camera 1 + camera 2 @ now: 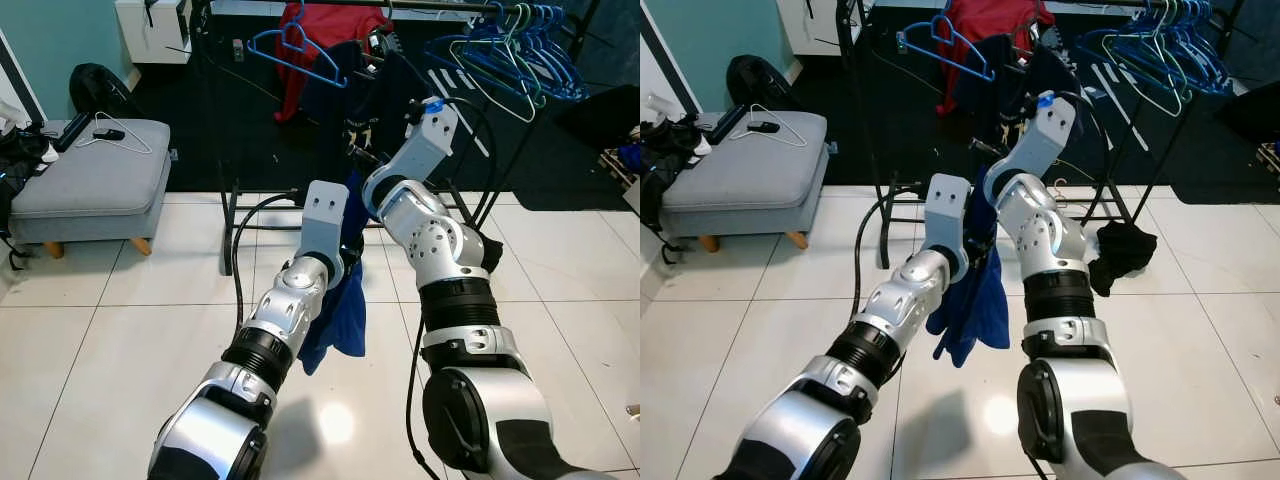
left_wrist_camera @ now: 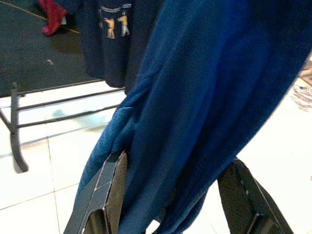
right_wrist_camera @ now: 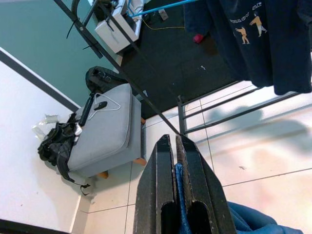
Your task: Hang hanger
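Note:
A blue garment [image 1: 338,312] hangs between my two arms in front of a black clothes rack [image 1: 228,215]. My left gripper [image 2: 175,163] is open, and folds of the blue garment [image 2: 195,97] pass between its spread fingers [image 2: 109,190]. My right gripper [image 3: 174,141] is higher up, beside the rack, shut on a thin blue edge at the top of the garment. No hanger can be made out inside the cloth. Several empty blue hangers [image 1: 520,50] hang on the rack's rail at the right, and one more blue hanger [image 1: 300,50] at the left.
A red garment [image 1: 330,30] and a dark printed T-shirt [image 3: 253,44] hang on the rack. A grey ottoman [image 1: 95,180] with a white wire hanger [image 1: 115,135] stands at the left. A black cloth [image 1: 1120,250] lies on the white tiles by the rack's right leg.

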